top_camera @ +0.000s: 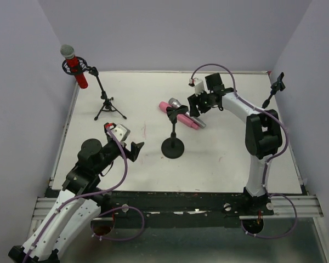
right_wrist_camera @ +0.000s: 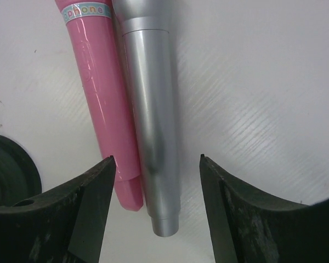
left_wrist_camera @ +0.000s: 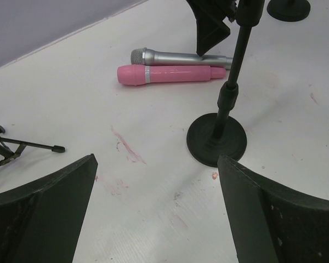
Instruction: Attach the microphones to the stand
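The glittery red microphone (top_camera: pixel 74 64) sits in the clip of a tripod stand (top_camera: pixel 107 104) at the far left. The pink microphone (top_camera: pixel 165 107) and the silver-grey microphone (top_camera: pixel 176 102) lie side by side on the table behind a round-base stand (top_camera: pixel 172 147). Both show in the left wrist view, pink (left_wrist_camera: pixel 170 74) and silver-grey (left_wrist_camera: pixel 175 57), and in the right wrist view, pink (right_wrist_camera: pixel 107 109) and silver-grey (right_wrist_camera: pixel 153 109). My right gripper (right_wrist_camera: pixel 156 164) is open just above their tail ends, with the silver-grey one's tail between the fingers. My left gripper (left_wrist_camera: pixel 156 208) is open and empty, near the front left.
The round-base stand (left_wrist_camera: pixel 216 139) stands between my left gripper and the lying microphones; its base edge shows in the right wrist view (right_wrist_camera: pixel 8 170). A third small stand (top_camera: pixel 274 90) is at the far right edge. Walls close the table's left, back and right sides.
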